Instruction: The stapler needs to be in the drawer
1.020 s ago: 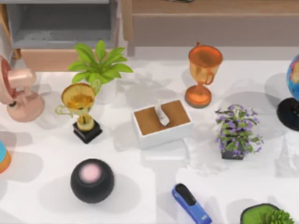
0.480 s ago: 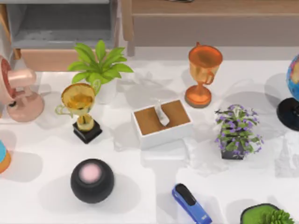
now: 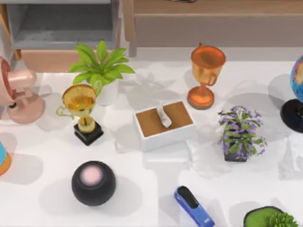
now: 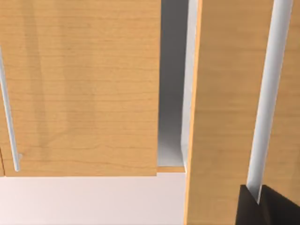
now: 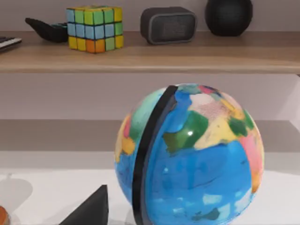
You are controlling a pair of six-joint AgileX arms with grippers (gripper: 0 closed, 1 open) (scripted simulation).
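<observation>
Stapler [image 3: 193, 206] lies at the surface's near edge, right of centre, long axis diagonal, well apart from the open drawer [image 3: 61, 23] at far left; right arm judged nearer; finger state cannot be told.

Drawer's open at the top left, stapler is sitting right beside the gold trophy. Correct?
Not quite. The drawer is open at the top left, but the stapler lies at the table's front edge, right of the black sphere, well away from the gold trophy. The top view shows it.
</observation>
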